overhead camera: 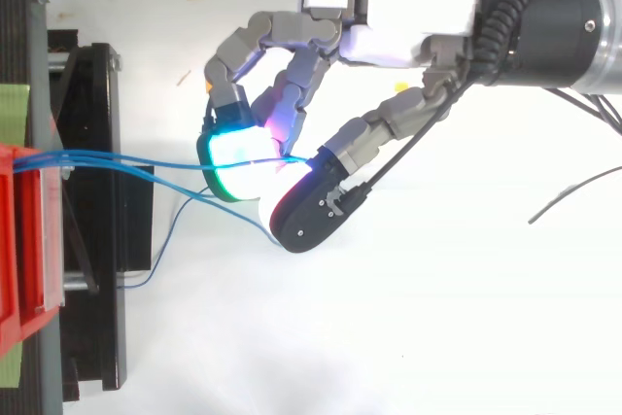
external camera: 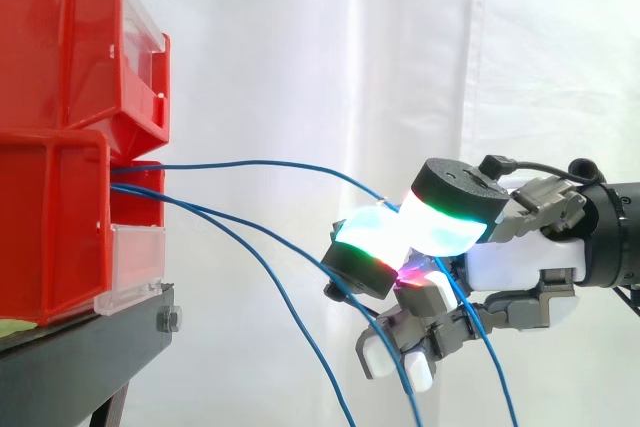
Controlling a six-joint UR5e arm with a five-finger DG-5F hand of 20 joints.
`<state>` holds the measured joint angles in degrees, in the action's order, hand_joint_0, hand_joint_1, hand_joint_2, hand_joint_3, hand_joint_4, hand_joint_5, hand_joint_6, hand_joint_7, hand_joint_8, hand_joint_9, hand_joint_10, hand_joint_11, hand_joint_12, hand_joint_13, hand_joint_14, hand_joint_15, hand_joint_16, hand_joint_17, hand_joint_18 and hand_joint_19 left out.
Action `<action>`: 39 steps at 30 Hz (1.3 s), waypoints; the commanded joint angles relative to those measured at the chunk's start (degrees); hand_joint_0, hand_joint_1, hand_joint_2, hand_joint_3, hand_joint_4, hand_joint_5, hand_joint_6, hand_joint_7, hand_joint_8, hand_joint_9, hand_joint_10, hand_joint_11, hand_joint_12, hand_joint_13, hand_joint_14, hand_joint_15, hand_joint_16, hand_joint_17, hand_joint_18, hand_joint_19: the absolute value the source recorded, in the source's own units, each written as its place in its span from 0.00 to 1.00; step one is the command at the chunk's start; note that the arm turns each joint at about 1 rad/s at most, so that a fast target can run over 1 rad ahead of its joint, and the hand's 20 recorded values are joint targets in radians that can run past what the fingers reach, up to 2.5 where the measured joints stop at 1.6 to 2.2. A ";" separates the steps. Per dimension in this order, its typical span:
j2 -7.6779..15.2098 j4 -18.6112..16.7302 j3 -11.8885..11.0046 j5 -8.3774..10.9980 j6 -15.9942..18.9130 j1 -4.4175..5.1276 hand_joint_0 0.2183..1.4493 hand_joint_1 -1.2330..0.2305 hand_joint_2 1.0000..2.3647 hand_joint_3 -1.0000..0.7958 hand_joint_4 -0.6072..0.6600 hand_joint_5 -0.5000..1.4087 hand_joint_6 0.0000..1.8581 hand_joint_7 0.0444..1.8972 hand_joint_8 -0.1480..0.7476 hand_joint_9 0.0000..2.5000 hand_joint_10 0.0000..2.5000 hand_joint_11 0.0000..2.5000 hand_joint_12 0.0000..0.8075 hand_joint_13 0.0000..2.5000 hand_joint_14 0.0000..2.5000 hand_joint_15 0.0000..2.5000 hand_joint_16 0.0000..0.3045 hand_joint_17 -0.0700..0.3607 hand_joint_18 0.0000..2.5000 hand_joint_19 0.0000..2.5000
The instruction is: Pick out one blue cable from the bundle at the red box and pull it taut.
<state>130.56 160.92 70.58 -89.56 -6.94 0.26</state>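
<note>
Several thin blue cables (external camera: pixel 230 165) run out of the gap between the stacked red boxes (external camera: pixel 60 147) at the left. The top cable (overhead camera: pixel 146 159) stretches almost level to my hand (external camera: pixel 510 252), which reaches in from the right. Two glowing fingertips (external camera: pixel 375 237) pinch that cable between them, so the hand is shut on it. The other blue cables (external camera: pixel 270 267) sag down and pass below the hand. In the top view the pinched cable crosses the lit pads (overhead camera: pixel 238 157) of the hand (overhead camera: pixel 408 26).
The red boxes (overhead camera: pixel 24 240) sit on a black stand (external camera: pixel 90 332) at the left. A white curtain (external camera: pixel 350 47) hangs behind. A loose blue cable loop (overhead camera: pixel 160 250) hangs beside the stand in the top view.
</note>
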 commanded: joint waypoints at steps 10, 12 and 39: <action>-0.04 -0.08 0.00 0.00 0.88 -0.09 0.25 0.40 0.00 0.28 0.57 0.19 0.46 0.50 0.51 0.47 0.01 0.30 0.60 0.31 0.01 0.19 0.21 0.50 0.27 0.28; -0.04 -0.08 0.00 0.00 0.97 0.00 0.25 0.42 0.00 0.28 0.57 0.20 0.45 0.51 0.51 0.48 0.01 0.31 0.60 0.31 0.01 0.19 0.21 0.50 0.27 0.28; -0.04 0.01 0.00 -0.09 0.97 -0.09 0.33 0.27 0.02 0.49 0.54 0.20 0.48 0.60 0.52 0.48 0.01 0.31 0.60 0.31 0.01 0.20 0.20 0.48 0.26 0.28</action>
<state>130.55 160.93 70.56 -89.64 -6.04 0.18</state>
